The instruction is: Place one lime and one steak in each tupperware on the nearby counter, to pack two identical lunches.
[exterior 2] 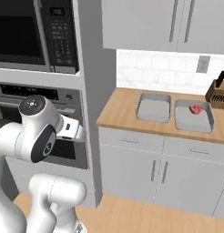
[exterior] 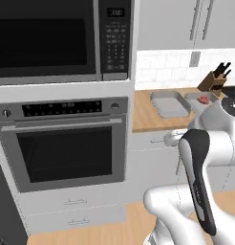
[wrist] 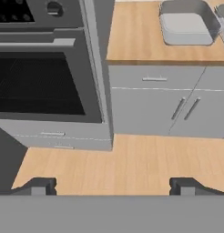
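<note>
Two grey tupperware tubs stand side by side on the light-brown counter (exterior 2: 125, 111). The left tupperware (exterior 2: 153, 108) (exterior: 169, 104) (wrist: 186, 23) looks bare inside. The right tupperware (exterior 2: 193, 117) (exterior: 201, 101) holds a red steak (exterior 2: 196, 109) (exterior: 204, 99). No lime is in view. My gripper (wrist: 113, 185) is open with nothing between its fingers. It hangs in front of the white cabinet fronts, well short of the counter's edge and left of the tubs, looking down at the floor and the oven.
A built-in oven (exterior: 67, 143) with a microwave (exterior: 48, 38) above it fills the tall unit left of the counter. A knife block (exterior 2: 218, 93) stands at the counter's back right. White cabinet doors (wrist: 155, 100) sit under the worktop, above the wooden floor (wrist: 132, 159).
</note>
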